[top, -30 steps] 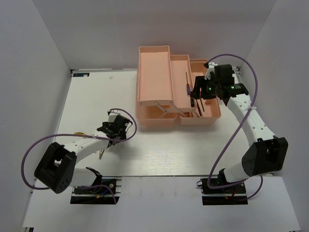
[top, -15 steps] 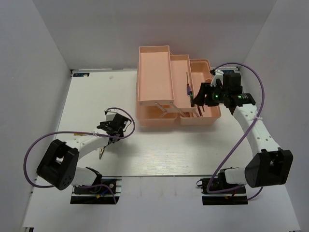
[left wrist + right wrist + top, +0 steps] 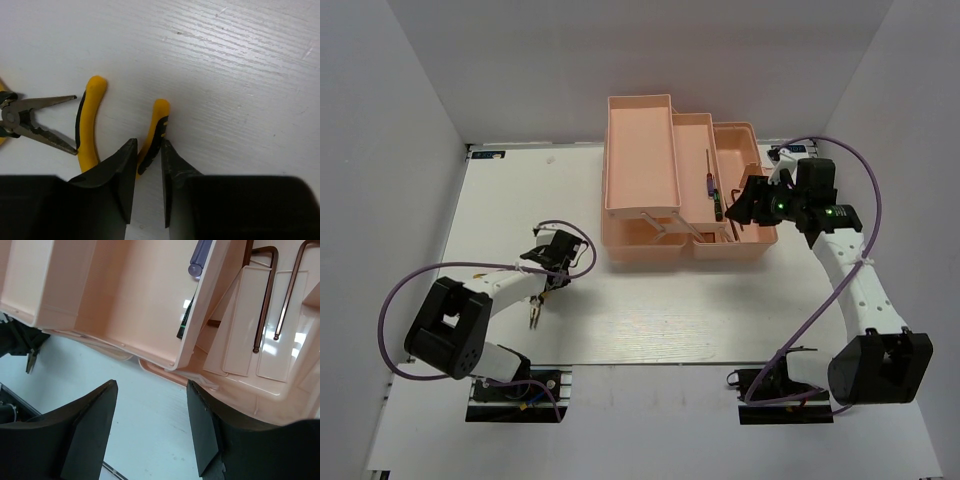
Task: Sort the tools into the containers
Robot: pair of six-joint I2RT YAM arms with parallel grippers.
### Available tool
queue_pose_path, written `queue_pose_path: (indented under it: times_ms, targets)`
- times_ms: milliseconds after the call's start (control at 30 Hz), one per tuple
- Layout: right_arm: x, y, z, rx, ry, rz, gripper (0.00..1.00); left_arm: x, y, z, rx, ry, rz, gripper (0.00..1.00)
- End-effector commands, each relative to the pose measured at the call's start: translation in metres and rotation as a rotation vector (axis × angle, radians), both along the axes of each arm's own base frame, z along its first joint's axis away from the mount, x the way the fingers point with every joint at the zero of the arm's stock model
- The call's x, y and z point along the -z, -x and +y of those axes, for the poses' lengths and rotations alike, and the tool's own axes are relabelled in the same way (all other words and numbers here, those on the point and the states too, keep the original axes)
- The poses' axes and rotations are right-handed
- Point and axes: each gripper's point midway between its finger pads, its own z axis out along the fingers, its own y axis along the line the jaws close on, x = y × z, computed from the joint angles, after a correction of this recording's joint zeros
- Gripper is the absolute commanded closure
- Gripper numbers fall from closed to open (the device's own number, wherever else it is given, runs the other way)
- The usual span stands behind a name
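1. Your left arm's fingers [image 3: 120, 180] sit close together astride one handle of the yellow-handled pliers [image 3: 89, 125], which lie on the white tabletop [image 3: 240, 75]; you cannot tell whether they pinch it.
2. Your right arm's fingers [image 3: 87, 430] are spread wide and empty over the salmon-pink translucent plastic toolbox [image 3: 100, 285], which holds long dark hex keys [image 3: 263, 295].

Probably a robotics lab, white enclosure walls [image 3: 390, 120], white table [image 3: 660, 320], two bolted arms [image 3: 855, 285]

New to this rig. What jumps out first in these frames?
The open salmon-pink toolbox at the table's far middle dominates, with two hex keys lying in a side compartment. Nearer left, the left gripper straddles one handle of the yellow-handled pliers lying on the table.
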Motion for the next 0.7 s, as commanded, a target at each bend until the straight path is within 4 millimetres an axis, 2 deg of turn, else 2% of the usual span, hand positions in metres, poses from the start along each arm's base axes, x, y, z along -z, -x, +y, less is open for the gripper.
queue_pose_path:
  times_ms: [0, 67, 100, 133, 167, 200, 233, 300, 367, 400, 433, 467, 533, 567, 600, 633, 667]
  targets:
    - [-0.018, 0.007, 0.003, -0.022, -0.047, -0.05, 0.36, 0.008, 0.002, -0.019, 0.037, 0.098, 0.038, 0.67]
    - [-0.02, 0.01, 0.004, -0.037, -0.057, -0.053, 0.36, 0.008, 0.001, -0.024, 0.067, 0.113, 0.041, 0.74]
    - [-0.019, 0.012, 0.004, -0.042, -0.059, -0.047, 0.34, 0.008, 0.0, -0.03, 0.081, 0.143, 0.041, 0.82]
    - [-0.024, 0.016, 0.007, -0.065, -0.069, -0.059, 0.17, 0.005, -0.004, -0.034, 0.102, 0.154, 0.039, 0.86]
    - [-0.022, 0.019, 0.007, -0.083, -0.06, -0.061, 0.09, 0.0, -0.007, -0.046, 0.142, 0.18, 0.031, 0.96]
    - [-0.024, 0.021, 0.007, -0.088, -0.064, -0.066, 0.09, -0.002, -0.01, -0.05, 0.15, 0.195, 0.026, 0.96]
    - [-0.027, 0.025, 0.009, -0.127, -0.06, -0.092, 0.09, -0.011, -0.014, -0.055, 0.172, 0.213, 0.006, 1.0]
    - [-0.027, 0.037, 0.016, -0.191, -0.084, -0.098, 0.09, -0.032, -0.026, -0.069, 0.209, 0.269, -0.047, 1.0]
    - [-0.028, 0.051, 0.024, -0.29, -0.108, -0.123, 0.19, -0.066, -0.039, -0.08, 0.256, 0.312, -0.132, 1.0]
    - [-0.029, 0.063, 0.031, -0.367, -0.134, -0.135, 0.26, -0.088, -0.048, -0.089, 0.287, 0.34, -0.181, 1.0]
    - [-0.027, 0.069, 0.033, -0.415, -0.135, -0.153, 0.38, -0.102, -0.05, -0.089, 0.297, 0.343, -0.206, 1.0]
    - [-0.032, 0.081, 0.04, -0.5, -0.172, -0.18, 0.66, -0.116, -0.052, -0.092, 0.308, 0.361, -0.235, 1.0]
    - [-0.027, 0.09, 0.042, -0.548, -0.173, -0.183, 0.94, -0.161, -0.057, -0.094, 0.328, 0.383, -0.327, 1.0]
    - [-0.025, 0.092, 0.043, -0.573, -0.174, -0.192, 1.0, -0.175, -0.057, -0.094, 0.331, 0.391, -0.351, 1.0]
    - [-0.025, 0.095, 0.044, -0.582, -0.179, -0.189, 1.0, -0.188, -0.058, -0.091, 0.329, 0.379, -0.372, 1.0]
    - [-0.024, 0.095, 0.043, -0.581, -0.178, -0.183, 1.0, -0.21, -0.057, -0.088, 0.32, 0.373, -0.39, 1.0]
    - [-0.023, 0.093, 0.043, -0.587, -0.168, -0.188, 1.0, -0.219, -0.057, -0.084, 0.314, 0.353, -0.398, 1.0]
